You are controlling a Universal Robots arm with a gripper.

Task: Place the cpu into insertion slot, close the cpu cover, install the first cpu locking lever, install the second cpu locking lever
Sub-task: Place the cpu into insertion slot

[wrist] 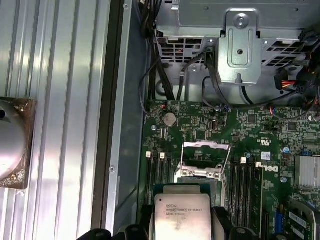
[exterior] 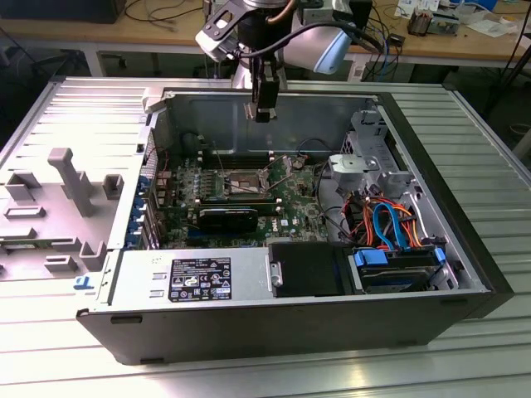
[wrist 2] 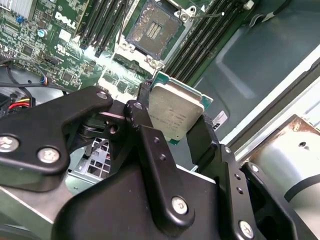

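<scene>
Black fingers (wrist 2: 202, 140) of the gripper (wrist 2: 174, 115) are clamped on two opposite edges of the cpu (wrist 2: 176, 107), one finger on each side. The chip is held clear of the board.

**Chip orientation**
- The dull silver metal top faces back toward both wrist cameras. The underside faces the motherboard (wrist: 200, 125).
- A narrow green border shows around the metal top.
- The chip is square, so no long axis can be made out.
- In the second wrist view, one corner of the chip points toward the insertion slot (wrist 2: 152, 30).

**Socket area**
- The insertion slot lies open. Its dark square field of contacts is exposed inside a silver rim, with nothing seated in it.
- The cpu is apart from the slot, suspended near it.
- In the first wrist view, the cpu cover (wrist: 206, 146) stands raised as a thin silver frame with a large window, just beyond the held chip.
- Long black memory slots (wrist: 240, 185) run along both sides of the socket.

**Surroundings**
- In the exterior view, the gripper (exterior: 264, 112) hangs inside the open computer case (exterior: 290, 323), over the far part of the board and above the insertion slot (exterior: 239, 184).
- The case lies on its side on a ribbed aluminium table (exterior: 465, 149).
</scene>
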